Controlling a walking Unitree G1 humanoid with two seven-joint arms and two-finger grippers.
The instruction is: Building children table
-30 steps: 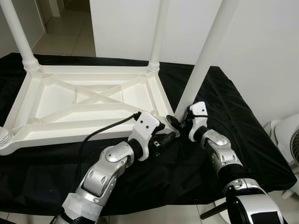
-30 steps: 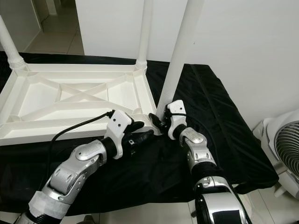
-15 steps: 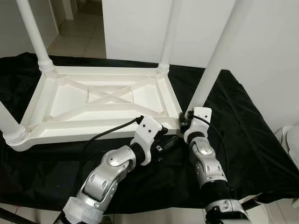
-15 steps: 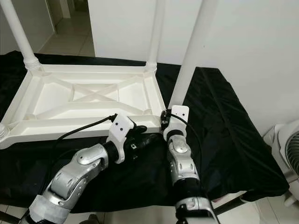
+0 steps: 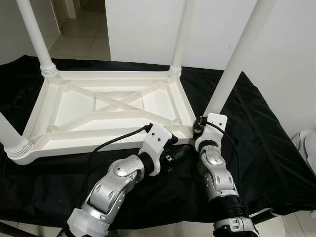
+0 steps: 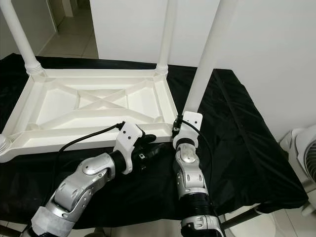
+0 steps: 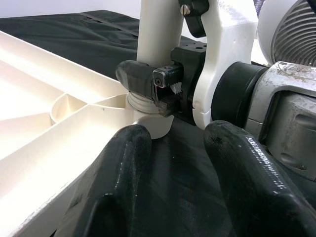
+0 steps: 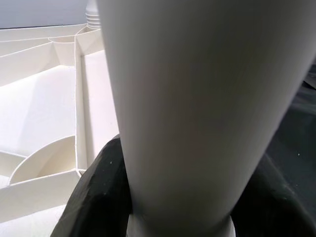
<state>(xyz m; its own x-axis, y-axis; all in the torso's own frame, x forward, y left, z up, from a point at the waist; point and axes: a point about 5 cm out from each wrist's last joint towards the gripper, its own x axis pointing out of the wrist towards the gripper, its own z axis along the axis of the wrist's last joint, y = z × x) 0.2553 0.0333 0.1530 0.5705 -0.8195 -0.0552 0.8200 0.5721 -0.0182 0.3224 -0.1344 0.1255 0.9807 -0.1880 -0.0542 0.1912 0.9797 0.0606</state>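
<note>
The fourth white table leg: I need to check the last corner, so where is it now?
The fourth white table leg stands at the near right corner of the upturned white plastic tabletop, its base clasped by the right gripper, left gripper beside it.

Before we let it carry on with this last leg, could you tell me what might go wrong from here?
1. The right gripper clamps the near-right leg only at its base, and the leg could lean away from upright, so it may cross-thread or jam in the corner socket.
2. The upside-down tabletop lies on a loose black cloth; twisting could slide it.
3. The left gripper hangs open by that corner, not bracing it.
</note>
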